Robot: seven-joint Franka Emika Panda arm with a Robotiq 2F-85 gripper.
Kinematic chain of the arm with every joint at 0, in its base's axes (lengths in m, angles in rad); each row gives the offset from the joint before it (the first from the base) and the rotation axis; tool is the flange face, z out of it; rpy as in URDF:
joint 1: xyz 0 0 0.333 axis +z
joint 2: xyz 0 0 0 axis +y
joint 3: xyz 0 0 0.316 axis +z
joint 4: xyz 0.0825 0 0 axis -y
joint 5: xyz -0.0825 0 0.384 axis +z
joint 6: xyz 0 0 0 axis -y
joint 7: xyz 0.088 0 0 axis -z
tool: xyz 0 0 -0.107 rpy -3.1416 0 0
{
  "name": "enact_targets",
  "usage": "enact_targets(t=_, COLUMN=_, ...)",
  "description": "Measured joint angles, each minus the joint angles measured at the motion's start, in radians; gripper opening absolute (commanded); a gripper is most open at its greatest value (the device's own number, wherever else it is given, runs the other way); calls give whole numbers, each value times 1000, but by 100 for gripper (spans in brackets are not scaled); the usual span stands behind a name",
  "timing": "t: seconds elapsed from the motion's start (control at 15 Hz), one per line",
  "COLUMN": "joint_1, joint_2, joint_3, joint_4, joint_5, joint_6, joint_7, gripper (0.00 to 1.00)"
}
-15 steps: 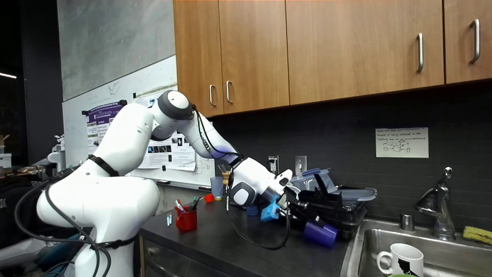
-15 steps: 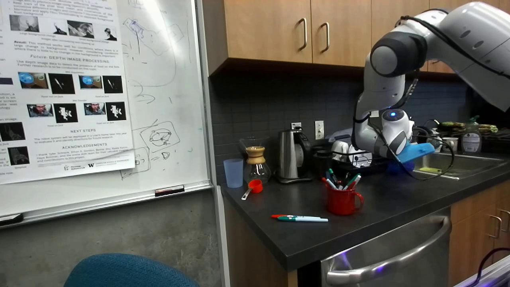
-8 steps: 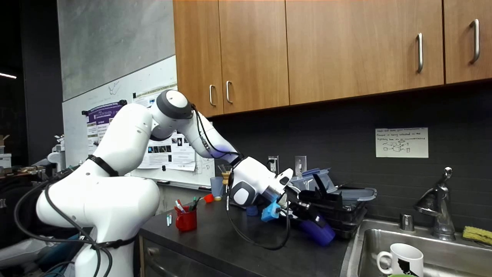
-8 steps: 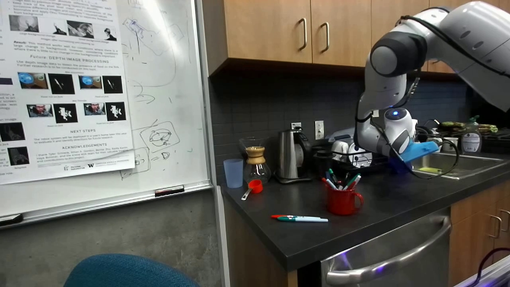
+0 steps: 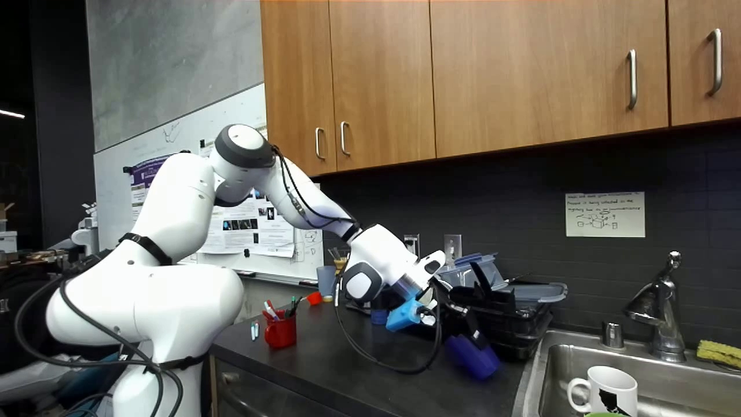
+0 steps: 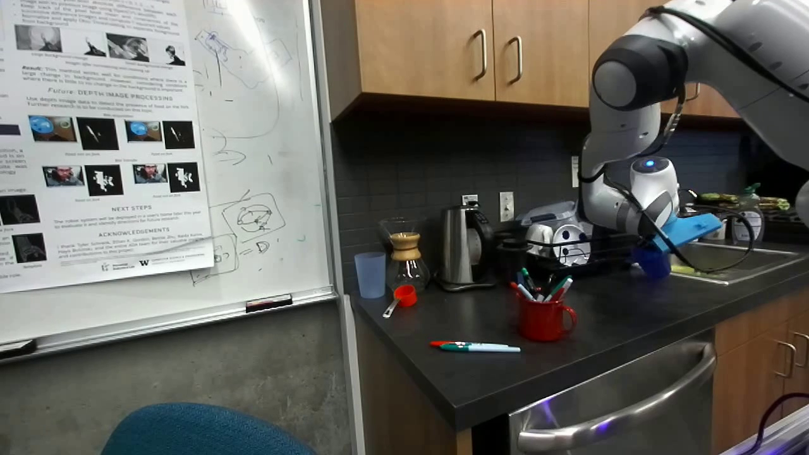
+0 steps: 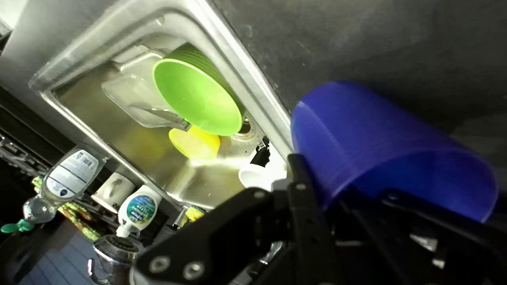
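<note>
Pinched! The gripper (image 7: 326,190) has the tilted blue cup (image 7: 356,126) by its wall, near the sink-side edge of the counter (image 7: 317,43); grasping looks done, any move calls for steady pressure.

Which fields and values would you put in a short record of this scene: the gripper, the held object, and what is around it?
Grip: gripper shut on the wall of a blue cup
Cup pose: tilted, mouth toward the gripper
Contact with counter: cannot be told
In sink: green bowl, yellow container, white mug, among others
Behind cup, in an exterior view: black dish rack
Elsewhere on counter: red mug holding markers
</note>
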Motion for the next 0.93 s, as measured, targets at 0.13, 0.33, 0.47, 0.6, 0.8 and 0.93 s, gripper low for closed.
enact_targets(t=0.13, joint_1=97, joint_2=-7, joint_3=-123, joint_4=-60, joint_5=-65, joint_6=-81, joint_7=-3, gripper=1)
enact_targets(t=0.33, joint_1=294, joint_2=-7, joint_3=-350, joint_4=-135, joint_5=-209, joint_6=-260, joint_7=-3, gripper=1)
enact_targets(t=0.47, joint_1=433, joint_2=1, joint_3=-504, joint_4=-152, joint_5=-311, joint_6=-421, joint_7=1, gripper=1)
enact_targets(t=0.6, joint_1=576, joint_2=5, joint_3=-659, joint_4=-154, joint_5=-460, joint_6=-581, joint_7=44, gripper=1)
enact_targets(t=0.8, joint_1=786, joint_2=8, joint_3=-859, joint_4=-149, joint_5=-625, joint_6=-820, joint_7=89, gripper=1)
enact_targets(t=0.93, joint_1=897, joint_2=17, joint_3=-951, joint_4=-139, joint_5=-677, joint_6=-979, joint_7=105, gripper=1)
